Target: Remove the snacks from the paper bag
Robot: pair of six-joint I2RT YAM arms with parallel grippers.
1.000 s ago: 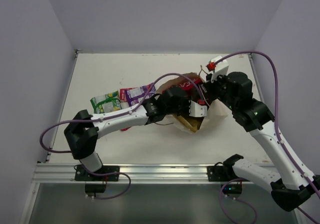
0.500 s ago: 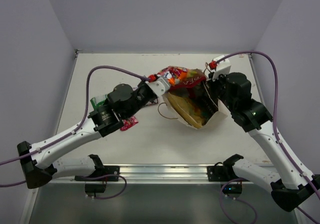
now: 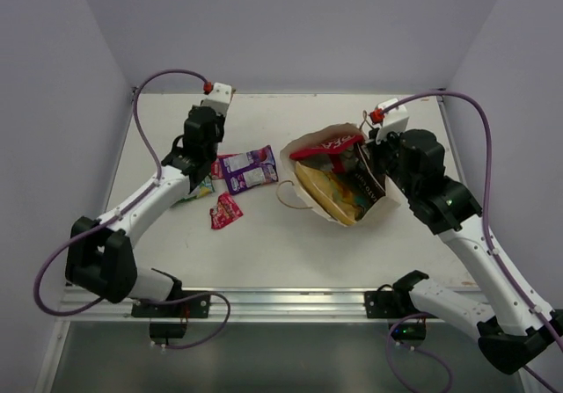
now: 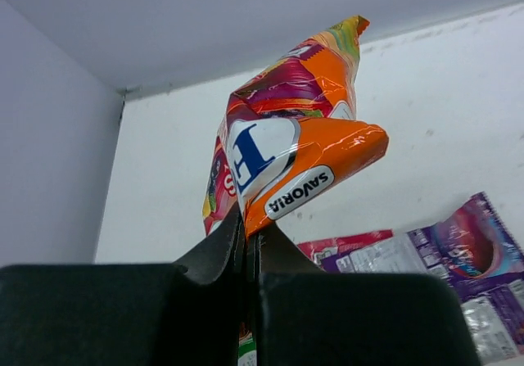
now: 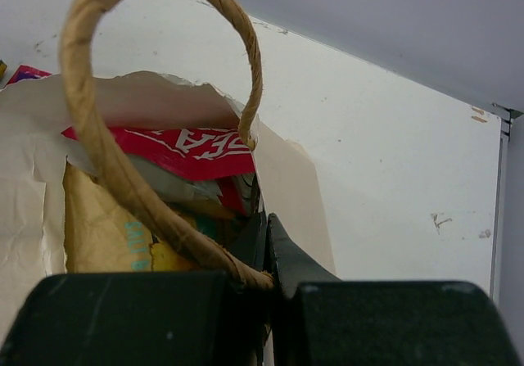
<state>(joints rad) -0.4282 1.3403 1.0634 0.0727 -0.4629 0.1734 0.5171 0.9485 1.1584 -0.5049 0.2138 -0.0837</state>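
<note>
The paper bag (image 3: 307, 204) lies open at the table's middle right, one string handle (image 5: 105, 160) looping up in the right wrist view. Inside it are a red packet (image 3: 324, 149), a tan-yellow chip bag (image 3: 330, 191) and a dark brown bag (image 3: 370, 182). My right gripper (image 3: 368, 166) is shut on that handle. My left gripper (image 3: 193, 157) is at the far left, shut on an orange packet (image 4: 299, 149) and holding it above the table. The orange packet is hidden under the arm in the top view.
A purple-white packet (image 3: 246, 169), a small pink packet (image 3: 224, 210) and a green packet (image 3: 197, 187) lie on the table near the left gripper. The purple-white packet also shows in the left wrist view (image 4: 458, 259). Walls close the left, back and right sides.
My left gripper pulled the orange packet out of the bag and carried it left, over the loose packets. My right gripper has kept its hold on the bag.
</note>
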